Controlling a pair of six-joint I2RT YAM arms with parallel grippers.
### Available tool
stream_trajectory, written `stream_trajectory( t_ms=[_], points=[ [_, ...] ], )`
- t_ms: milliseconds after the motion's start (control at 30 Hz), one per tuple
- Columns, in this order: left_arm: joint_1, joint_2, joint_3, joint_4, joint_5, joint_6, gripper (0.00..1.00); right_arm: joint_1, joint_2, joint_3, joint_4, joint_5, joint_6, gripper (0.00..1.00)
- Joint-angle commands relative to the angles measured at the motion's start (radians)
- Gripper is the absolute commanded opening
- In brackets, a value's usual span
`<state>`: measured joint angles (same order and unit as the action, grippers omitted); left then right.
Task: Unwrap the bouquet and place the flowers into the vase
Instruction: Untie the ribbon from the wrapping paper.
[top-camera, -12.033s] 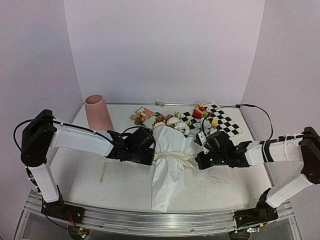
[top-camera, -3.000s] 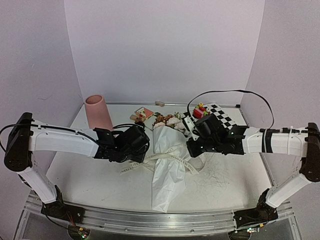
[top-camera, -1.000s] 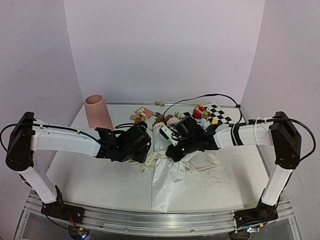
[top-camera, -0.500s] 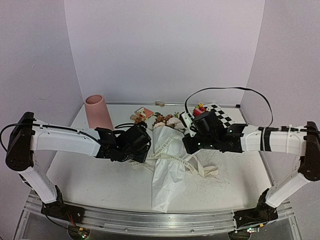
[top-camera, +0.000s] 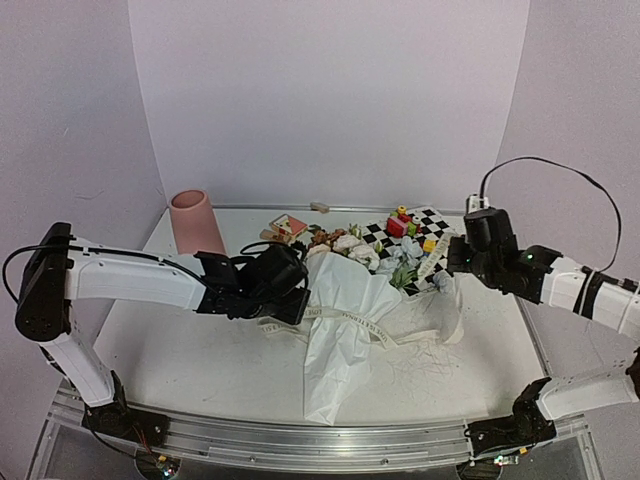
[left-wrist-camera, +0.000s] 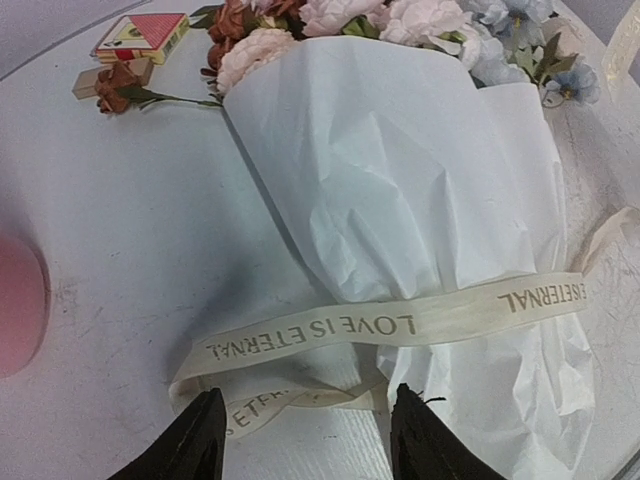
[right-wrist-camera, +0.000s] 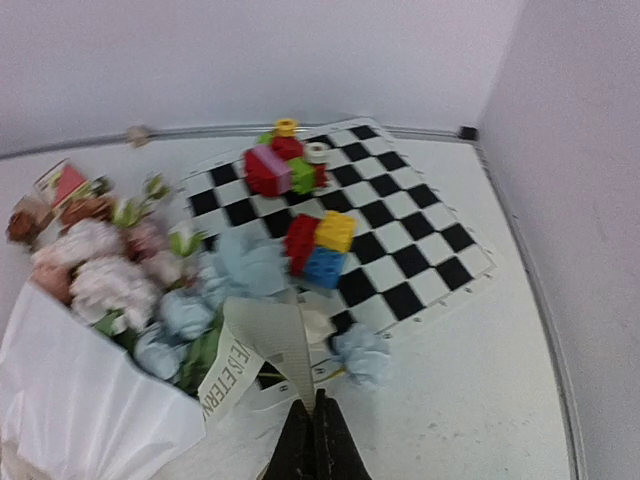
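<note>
The bouquet (top-camera: 345, 310) lies in the middle of the table in white paper (left-wrist-camera: 400, 180), with the flowers (top-camera: 345, 243) at its far end. A cream ribbon (top-camera: 350, 322) printed with words lies loose across the paper. My right gripper (right-wrist-camera: 315, 440), raised at the right (top-camera: 455, 264), is shut on one end of the ribbon (right-wrist-camera: 270, 345). My left gripper (left-wrist-camera: 310, 440) hovers open just left of the bouquet (top-camera: 298, 305), with a loop of ribbon (left-wrist-camera: 340, 328) on the table between its fingers. The pink vase (top-camera: 196, 222) stands upright at the back left.
A checkered mat (top-camera: 450, 245) lies at the back right with colourful toy blocks (right-wrist-camera: 320, 245) on it. One pale blue flower head (right-wrist-camera: 362, 352) lies loose at the mat's edge. A small flat rectangular box (left-wrist-camera: 140, 35) and a loose brown rose (left-wrist-camera: 112, 82) lie behind the bouquet.
My right gripper has swung from over the bouquet's middle far out to the right and upward, drawing the ribbon end with it. The left arm has barely moved.
</note>
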<state>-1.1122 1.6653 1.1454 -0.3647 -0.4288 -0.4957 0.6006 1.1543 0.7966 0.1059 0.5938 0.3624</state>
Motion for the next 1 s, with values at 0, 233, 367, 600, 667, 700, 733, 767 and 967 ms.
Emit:
stream_trajectory(
  t_ms=[0,233,367,600,667,700,733,767,967],
  points=[
    [-0.017,0.01,0.051,0.051,0.086,0.049,0.58,-0.181,-0.076,-0.046,-0.128,0.079,0.167,0.0],
    [-0.051,0.069,0.117,0.069,0.199,0.117,0.59,-0.333,-0.124,-0.068,-0.206,-0.013,0.277,0.94],
    [-0.085,0.135,0.179,0.067,0.202,0.163,0.61,-0.332,-0.078,-0.044,-0.184,-0.16,0.191,0.97],
    [-0.099,0.207,0.259,0.062,0.19,0.201,0.77,-0.332,-0.117,-0.086,-0.069,-0.41,0.055,0.97],
    [-0.099,0.222,0.278,0.052,0.191,0.212,0.89,-0.333,-0.14,-0.105,-0.043,-0.457,0.042,0.98],
    [-0.099,0.228,0.287,0.045,0.188,0.216,0.9,-0.332,-0.148,-0.113,-0.035,-0.47,0.039,0.98],
    [-0.099,0.233,0.295,0.041,0.188,0.221,0.91,-0.333,-0.154,-0.12,-0.025,-0.486,0.037,0.98],
    [-0.099,0.238,0.301,0.037,0.188,0.226,0.91,-0.333,-0.158,-0.125,-0.018,-0.498,0.034,0.98],
    [-0.099,0.276,0.346,0.002,0.192,0.29,0.89,-0.332,-0.156,-0.14,0.011,-0.566,0.02,0.98]
  ],
)
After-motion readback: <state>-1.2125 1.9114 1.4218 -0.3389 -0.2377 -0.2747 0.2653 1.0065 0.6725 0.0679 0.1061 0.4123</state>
